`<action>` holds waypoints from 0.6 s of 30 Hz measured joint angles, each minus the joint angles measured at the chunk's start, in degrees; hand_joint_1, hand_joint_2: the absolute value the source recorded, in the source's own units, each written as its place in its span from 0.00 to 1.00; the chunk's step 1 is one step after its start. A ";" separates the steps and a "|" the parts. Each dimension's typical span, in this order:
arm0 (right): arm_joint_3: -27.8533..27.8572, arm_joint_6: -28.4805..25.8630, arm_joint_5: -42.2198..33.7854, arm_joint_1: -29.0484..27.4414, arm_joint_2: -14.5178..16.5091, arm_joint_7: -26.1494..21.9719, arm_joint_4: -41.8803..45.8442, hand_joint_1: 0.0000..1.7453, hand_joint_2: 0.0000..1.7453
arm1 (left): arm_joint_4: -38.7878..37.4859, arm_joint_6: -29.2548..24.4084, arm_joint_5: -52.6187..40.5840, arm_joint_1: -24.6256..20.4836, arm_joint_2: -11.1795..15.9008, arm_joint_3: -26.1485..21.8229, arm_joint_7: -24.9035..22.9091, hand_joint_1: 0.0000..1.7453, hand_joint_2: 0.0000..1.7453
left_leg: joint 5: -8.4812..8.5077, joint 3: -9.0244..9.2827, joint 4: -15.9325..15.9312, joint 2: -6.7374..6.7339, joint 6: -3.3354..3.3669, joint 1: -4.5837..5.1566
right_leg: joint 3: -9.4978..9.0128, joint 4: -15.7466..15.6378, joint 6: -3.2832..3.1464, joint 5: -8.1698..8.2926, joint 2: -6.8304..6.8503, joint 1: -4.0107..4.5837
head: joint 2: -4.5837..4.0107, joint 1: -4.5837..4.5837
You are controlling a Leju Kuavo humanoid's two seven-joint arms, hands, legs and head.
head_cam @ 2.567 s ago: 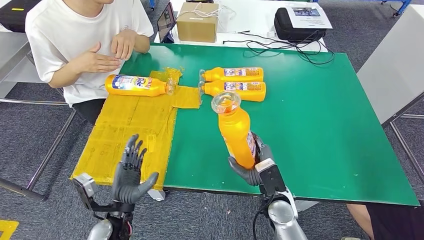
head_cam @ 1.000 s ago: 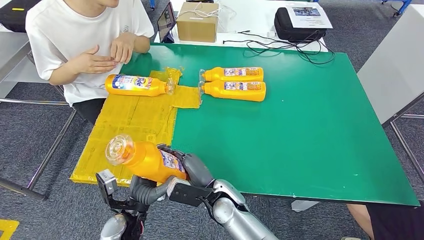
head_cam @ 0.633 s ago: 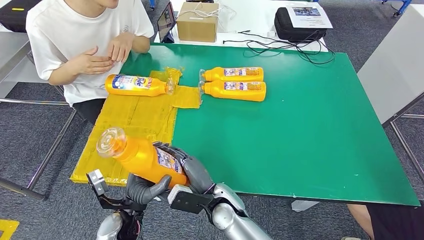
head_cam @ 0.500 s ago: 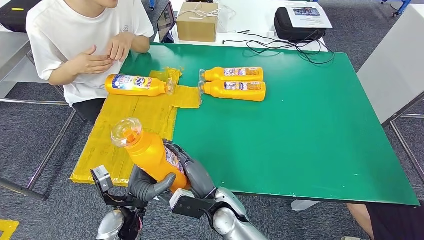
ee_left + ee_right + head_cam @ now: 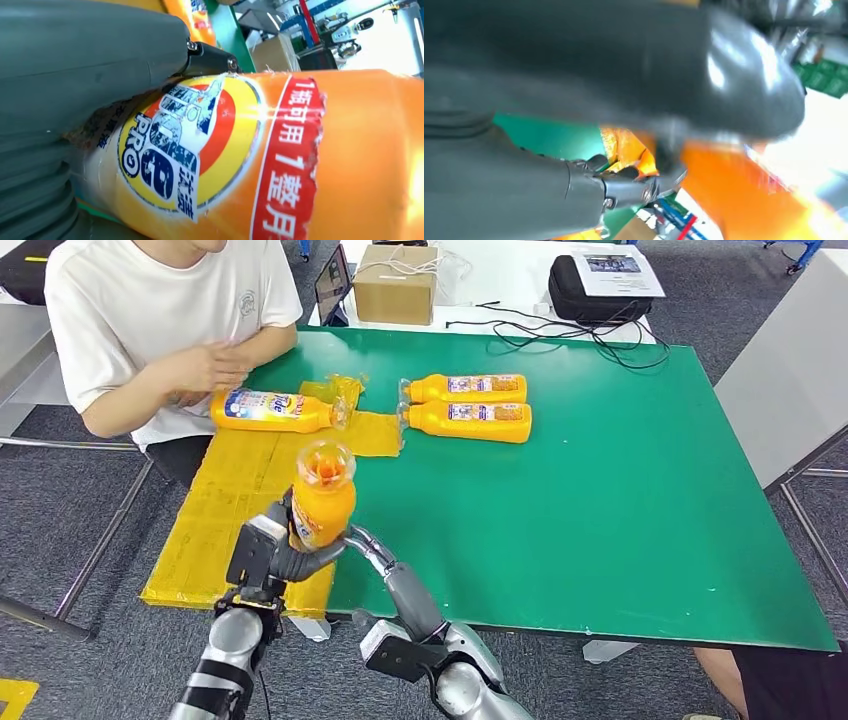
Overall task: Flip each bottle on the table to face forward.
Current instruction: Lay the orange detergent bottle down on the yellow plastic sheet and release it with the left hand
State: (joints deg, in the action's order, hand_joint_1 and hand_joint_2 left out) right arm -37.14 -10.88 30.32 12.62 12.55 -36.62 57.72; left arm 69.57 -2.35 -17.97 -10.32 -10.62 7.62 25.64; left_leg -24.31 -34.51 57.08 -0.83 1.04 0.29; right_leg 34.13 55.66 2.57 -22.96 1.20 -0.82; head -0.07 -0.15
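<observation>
One orange bottle [image 5: 322, 502] upright in left hand's [image 5: 283, 546] grip, right hand [image 5: 372, 552] open beside.

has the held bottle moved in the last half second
Yes. The held bottle has swung upright and shifted toward the green table, away from the yellow sheet's near edge.

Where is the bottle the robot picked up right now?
In the head view the held bottle stands upright in the left robot hand, above the near edge of the yellow mat, with the right robot hand beside it.
</observation>
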 joint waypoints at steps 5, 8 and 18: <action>0.87 -0.46 0.14 -1.38 0.07 -0.67 -0.02 0.00 0.00 | -3.99 -7.99 -10.18 -3.16 1.45 -0.33 -0.84 1.00 1.00 | -0.01 -0.02 0.00 -0.01 0.00 0.01 | 0.04 0.00 0.00 -0.01 0.00 -0.01 | 0.00 -0.01; 1.71 -0.31 -0.55 -2.78 -0.19 -1.89 -0.02 0.00 0.00 | -8.34 -16.25 -20.53 -5.28 2.19 0.02 -2.03 1.00 1.00 | -0.01 -0.07 0.00 0.02 0.00 0.01 | 0.06 -0.01 0.00 -0.02 0.05 -0.02 | 0.00 -0.01; 2.55 1.45 -1.60 -4.46 -0.19 -3.29 -0.02 0.00 0.00 | -24.72 -17.97 -39.25 -11.99 6.49 3.02 -5.86 1.00 1.00 | 0.00 -0.07 0.00 -0.01 -0.01 -0.01 | 0.06 0.00 0.00 -0.01 0.03 0.01 | 0.00 0.00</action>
State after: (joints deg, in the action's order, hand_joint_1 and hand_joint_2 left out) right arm -34.59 -9.43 28.72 8.16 12.37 -39.91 57.70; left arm 44.85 -20.32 -57.23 -22.30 -4.13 10.64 19.79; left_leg -24.31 -34.57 57.08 -0.84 1.03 0.28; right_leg 34.18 55.66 2.57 -22.96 1.23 -0.81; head -0.07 -0.15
